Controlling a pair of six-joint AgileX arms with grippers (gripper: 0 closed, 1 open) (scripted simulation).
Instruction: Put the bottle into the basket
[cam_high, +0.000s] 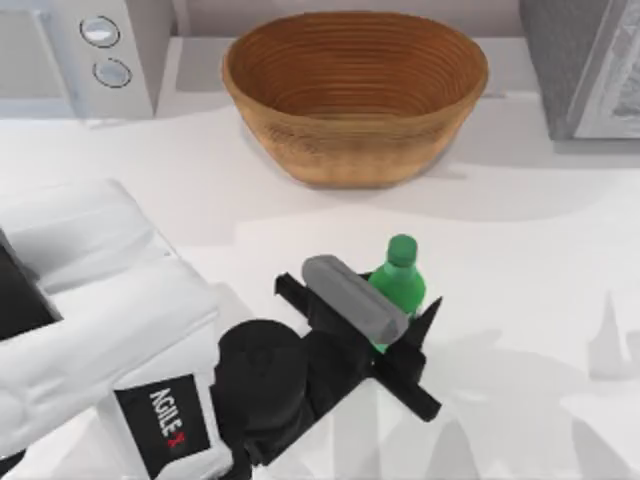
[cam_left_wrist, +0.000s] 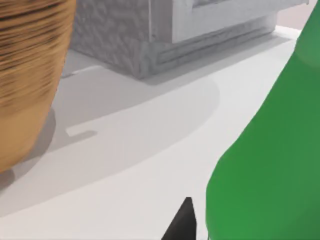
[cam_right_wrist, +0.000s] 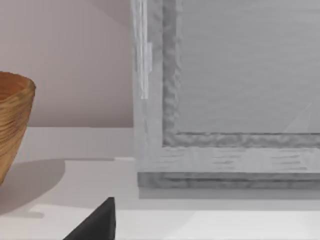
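The green bottle (cam_high: 400, 283) stands upright on the white table, near the middle and in front of the basket (cam_high: 355, 95). My left gripper (cam_high: 395, 292) reaches in from the lower left and is open, with the bottle's body between its jaws. In the left wrist view the bottle (cam_left_wrist: 270, 160) looms close, and one black fingertip (cam_left_wrist: 184, 221) sits just beside it with a thin gap. The orange-brown wicker basket (cam_left_wrist: 27, 80) stands at the back centre, holding nothing. My right gripper (cam_right_wrist: 95, 225) is parked, facing the grey cabinet with the basket (cam_right_wrist: 12, 125) off to one side.
A white microwave (cam_high: 90, 50) stands at the back left. A grey cabinet (cam_high: 585, 65) fills the back right corner, close to the basket's rim. Bare white tabletop (cam_high: 300, 215) lies between bottle and basket.
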